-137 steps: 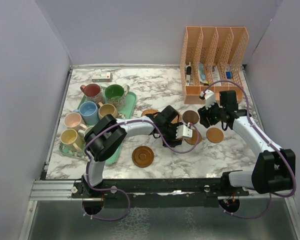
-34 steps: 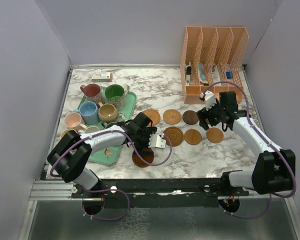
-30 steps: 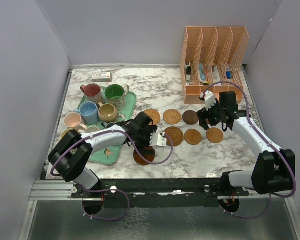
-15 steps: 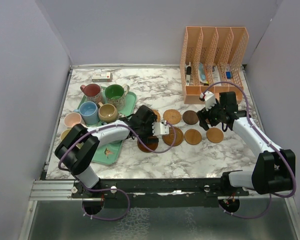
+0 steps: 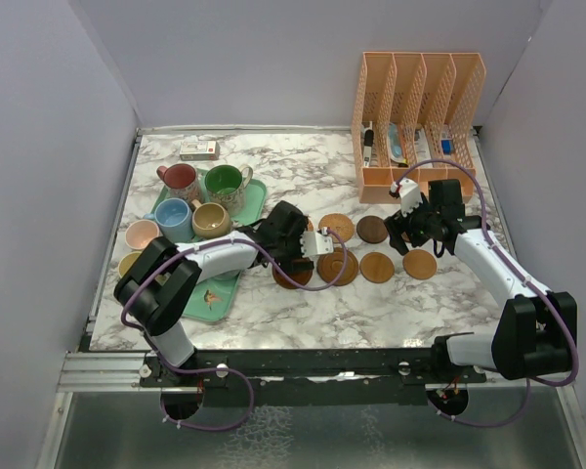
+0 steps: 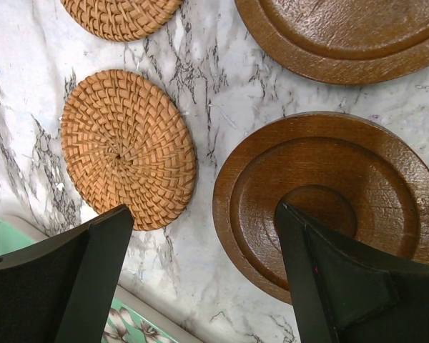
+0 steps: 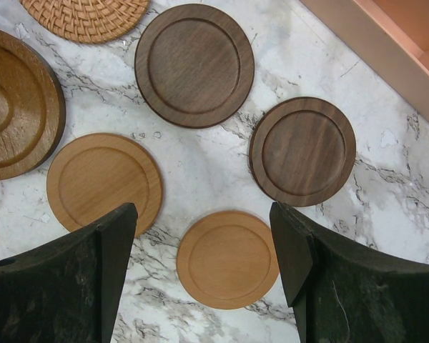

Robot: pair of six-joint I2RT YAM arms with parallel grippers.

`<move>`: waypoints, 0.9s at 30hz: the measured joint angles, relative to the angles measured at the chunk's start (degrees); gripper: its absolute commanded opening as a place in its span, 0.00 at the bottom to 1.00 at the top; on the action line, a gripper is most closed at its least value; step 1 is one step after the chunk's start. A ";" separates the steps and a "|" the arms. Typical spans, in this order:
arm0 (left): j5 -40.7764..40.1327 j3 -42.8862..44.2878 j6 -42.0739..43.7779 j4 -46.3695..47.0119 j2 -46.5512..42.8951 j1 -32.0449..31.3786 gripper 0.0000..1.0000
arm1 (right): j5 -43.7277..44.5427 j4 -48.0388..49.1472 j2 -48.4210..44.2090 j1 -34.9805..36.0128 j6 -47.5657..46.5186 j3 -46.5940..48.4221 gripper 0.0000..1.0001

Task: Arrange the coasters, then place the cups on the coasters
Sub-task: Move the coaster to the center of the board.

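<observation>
Left wrist view: the left fingers [image 6: 343, 286] stand wide apart, holding nothing, above the bench [image 6: 222, 86]; the dark ringed coaster [image 6: 357, 186] lies flat beneath one finger, off-centre. Likewise the right fingers [image 7: 322, 286] gape empty.

This is looking like a robotics lab test cell, not a home. Plain lilac panels [image 5: 273, 59] are boxing in a marble-patterned table [image 5: 322, 166] on three sides. Two cabled robot arms [image 5: 488, 256] are sitting bolted to an aluminium rail [image 5: 103, 369] at 6 o'clock. Props are lying staged: a peach file rack [image 5: 420, 88] at 1 o'clock, cups [image 5: 223, 181] on a mint tray [image 5: 215, 301] at 9 o'clock.
</observation>
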 measured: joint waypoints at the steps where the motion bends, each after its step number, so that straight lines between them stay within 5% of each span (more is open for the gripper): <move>1: -0.11 0.04 -0.11 0.09 0.07 0.07 0.85 | 0.00 0.00 0.00 0.00 -0.02 0.00 0.77; 27: 1.11 1.55 -4.63 1.49 1.88 0.48 0.86 | 0.00 0.00 0.00 0.00 -0.11 0.00 0.77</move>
